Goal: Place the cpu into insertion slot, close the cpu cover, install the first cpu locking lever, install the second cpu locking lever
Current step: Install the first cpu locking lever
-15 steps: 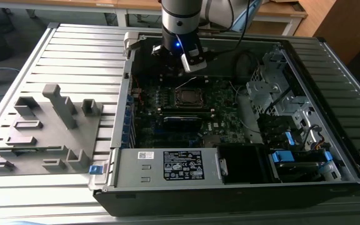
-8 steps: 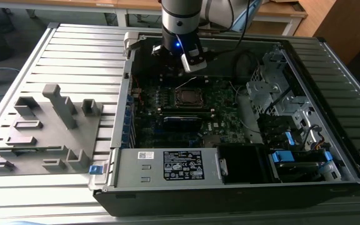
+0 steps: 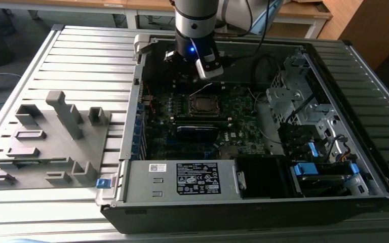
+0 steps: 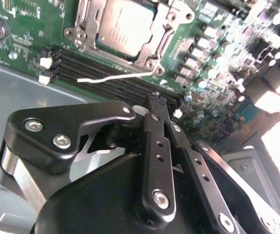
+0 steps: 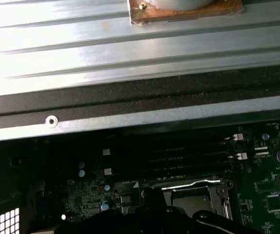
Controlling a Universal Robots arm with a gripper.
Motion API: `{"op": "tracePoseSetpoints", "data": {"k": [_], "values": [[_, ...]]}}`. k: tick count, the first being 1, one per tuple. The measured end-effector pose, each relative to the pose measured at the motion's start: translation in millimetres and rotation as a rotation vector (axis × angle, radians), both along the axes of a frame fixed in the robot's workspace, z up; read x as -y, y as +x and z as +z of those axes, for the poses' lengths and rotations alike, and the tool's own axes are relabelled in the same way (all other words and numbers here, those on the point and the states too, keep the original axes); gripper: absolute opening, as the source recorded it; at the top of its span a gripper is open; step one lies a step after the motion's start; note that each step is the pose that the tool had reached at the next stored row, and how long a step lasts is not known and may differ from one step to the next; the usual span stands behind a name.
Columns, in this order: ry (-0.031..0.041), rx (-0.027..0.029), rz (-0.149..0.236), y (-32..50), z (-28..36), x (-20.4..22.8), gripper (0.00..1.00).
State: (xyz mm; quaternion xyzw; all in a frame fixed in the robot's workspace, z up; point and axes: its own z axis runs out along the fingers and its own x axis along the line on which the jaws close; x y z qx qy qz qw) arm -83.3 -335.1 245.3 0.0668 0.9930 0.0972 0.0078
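Loose thin pale locking lever (image 4: 115,76) lies between gripper (image 4: 157,100) and socket, across black memory slots (image 4: 96,68). The cpu (image 4: 125,27), a dull silver square, is seated in the insertion slot (image 4: 81,29) just past the gripper tip, with the cpu cover (image 4: 150,48) framing it. Gripper pinched narrow, holding nothing. Open board around it inside the computer case (image 3: 140,101) on the desk (image 3: 79,55).

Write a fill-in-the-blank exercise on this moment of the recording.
1. The silvery cpu cover frames the ____.
2. The end effector is ____ and holds nothing.
3. The grey fixture block lies on the exterior view's ____ of the computer case.
Missing words: cpu; shut; left.
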Motion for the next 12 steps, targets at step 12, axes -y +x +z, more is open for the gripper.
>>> {"op": "tracePoseSetpoints", "data": {"k": [12], "values": [[-0.0020,-0.0001,0.000,3.0,-2.4,-0.1,0.11]]}}
